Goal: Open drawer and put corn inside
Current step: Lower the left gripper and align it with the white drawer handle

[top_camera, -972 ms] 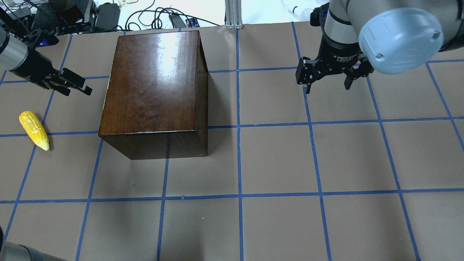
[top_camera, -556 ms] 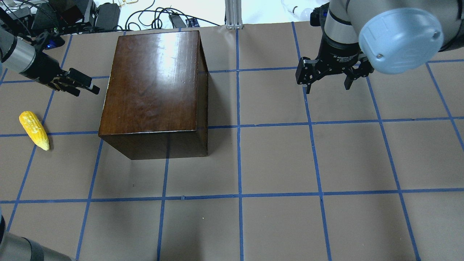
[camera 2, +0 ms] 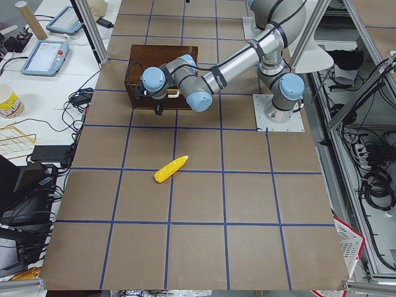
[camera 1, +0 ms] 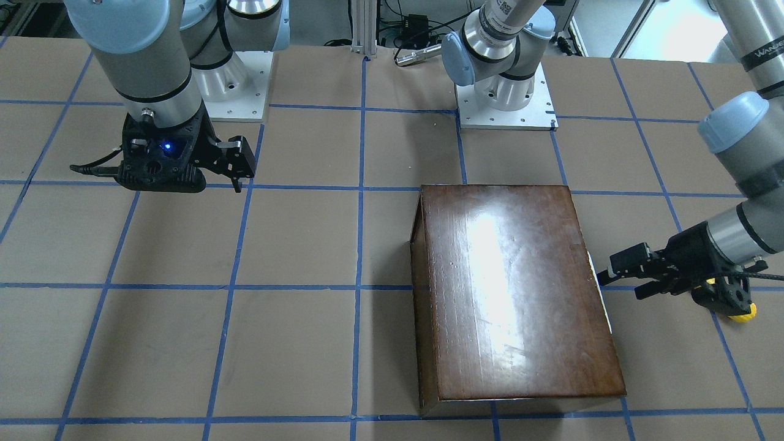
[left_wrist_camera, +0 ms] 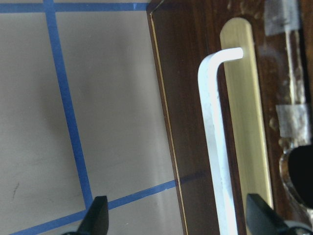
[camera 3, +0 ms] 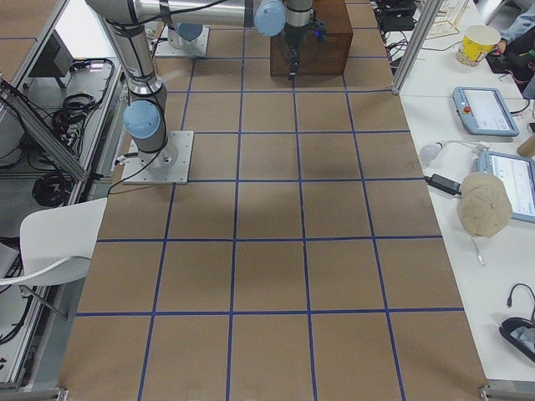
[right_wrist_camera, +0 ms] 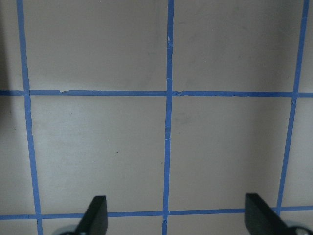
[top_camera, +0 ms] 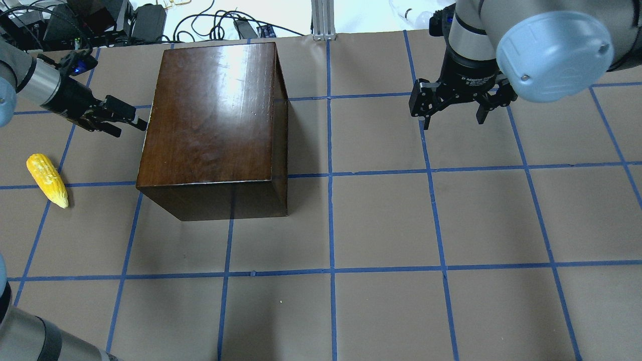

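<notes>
My left end effector (top_camera: 131,125) is level with the left face of the glossy brown box (top_camera: 215,110). Its jaws are spread wide and hold nothing. In the left wrist view, its fingertips (left_wrist_camera: 98,218) straddle the white bar handle (left_wrist_camera: 213,147) on the drawer (left_wrist_camera: 188,88). I cannot tell whether they touch it. The drawer is closed.

My right end effector (top_camera: 454,120) hangs over bare bench, well apart from the box. Its jaws are also wide open and empty.

The corn (top_camera: 47,180) lies flat on the bench (top_camera: 381,220), on my left, well apart from the box. Its tapered tip points toward my base.

The bench surface is brown sheet material marked into squares by blue tape lines (top_camera: 331,225).

Beyond its far edge are black cables and adapters (top_camera: 150,20) and an aluminium post (top_camera: 323,20). A side table carries a pendant screen (camera 3: 483,110), a paper cup (camera 3: 478,43) and a beige cap (camera 3: 485,205). A white chair (camera 3: 46,242) stands behind my bases.
</notes>
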`<state>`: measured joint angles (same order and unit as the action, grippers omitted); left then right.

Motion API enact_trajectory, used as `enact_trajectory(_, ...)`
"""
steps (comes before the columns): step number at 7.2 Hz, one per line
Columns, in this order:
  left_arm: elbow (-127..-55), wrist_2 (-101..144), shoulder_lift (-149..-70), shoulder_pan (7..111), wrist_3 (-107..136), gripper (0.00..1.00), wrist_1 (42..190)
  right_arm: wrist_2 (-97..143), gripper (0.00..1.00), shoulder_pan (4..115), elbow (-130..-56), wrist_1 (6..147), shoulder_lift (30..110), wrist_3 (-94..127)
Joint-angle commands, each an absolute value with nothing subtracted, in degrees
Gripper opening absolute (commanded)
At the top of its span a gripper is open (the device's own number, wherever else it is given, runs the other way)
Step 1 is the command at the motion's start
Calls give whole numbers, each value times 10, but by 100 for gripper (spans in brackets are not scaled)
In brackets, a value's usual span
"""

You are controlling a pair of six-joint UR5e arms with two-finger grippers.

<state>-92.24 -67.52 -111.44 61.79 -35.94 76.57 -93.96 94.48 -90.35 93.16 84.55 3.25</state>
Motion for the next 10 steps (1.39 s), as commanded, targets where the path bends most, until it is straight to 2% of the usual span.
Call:
enact_trajectory(1,-922,-667,-1126,618,-349,100,759,-940,100,945,-904,932,846,33)
enact_trajectory(10,-927,-650,-1144,619,-338,100,763,-940,100,945,-904,932,846,33)
